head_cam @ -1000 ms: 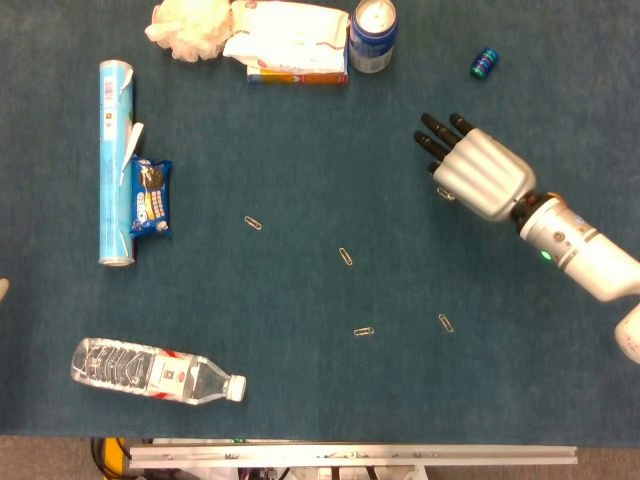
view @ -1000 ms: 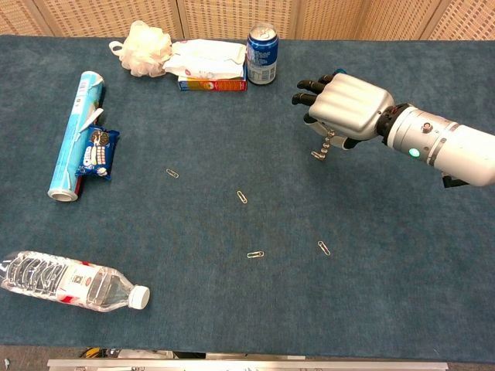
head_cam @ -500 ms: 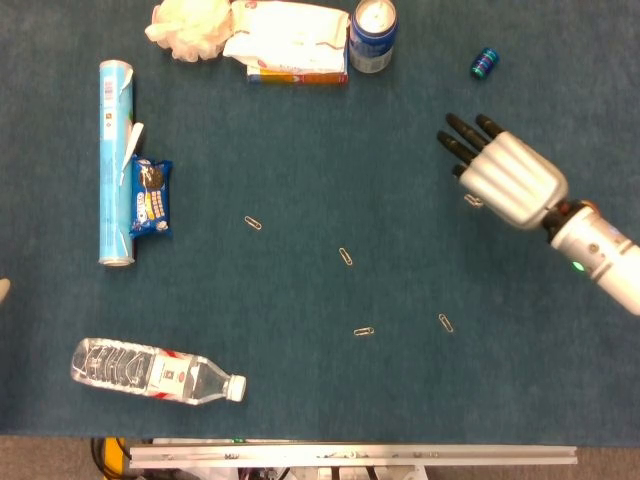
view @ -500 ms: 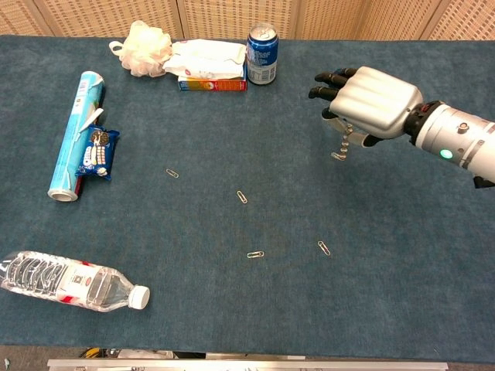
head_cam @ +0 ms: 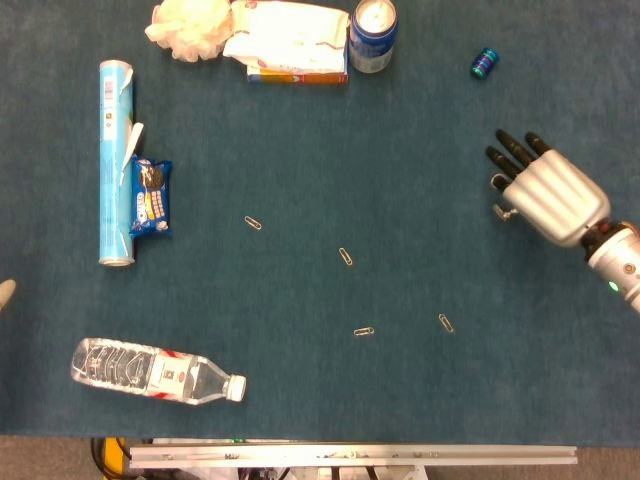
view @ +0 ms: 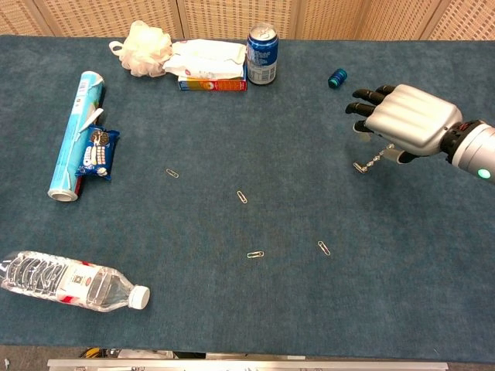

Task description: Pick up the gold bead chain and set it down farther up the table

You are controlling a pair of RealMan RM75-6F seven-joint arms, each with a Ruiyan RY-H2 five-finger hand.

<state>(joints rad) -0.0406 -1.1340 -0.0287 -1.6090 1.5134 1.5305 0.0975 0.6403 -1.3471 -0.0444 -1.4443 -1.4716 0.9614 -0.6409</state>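
My right hand hovers over the blue table's right side, palm down, with its dark fingertips toward the far edge. The chest view shows the same hand holding the gold bead chain, which dangles below the palm with its free end swung left, close to the cloth. From the head view only a short bit of chain peeks out at the hand's left edge. Only the tip of my left hand appears, at the head view's left edge.
A small blue cylinder lies beyond the hand. At the far edge stand a blue can, a tissue pack and a bath pouf. A tube, cookie pack and water bottle lie left. Several paper clips are scattered mid-table.
My right hand has carried the dangling chain steadily to the right across the table. The small blue cylinder is now uncovered in the chest view.
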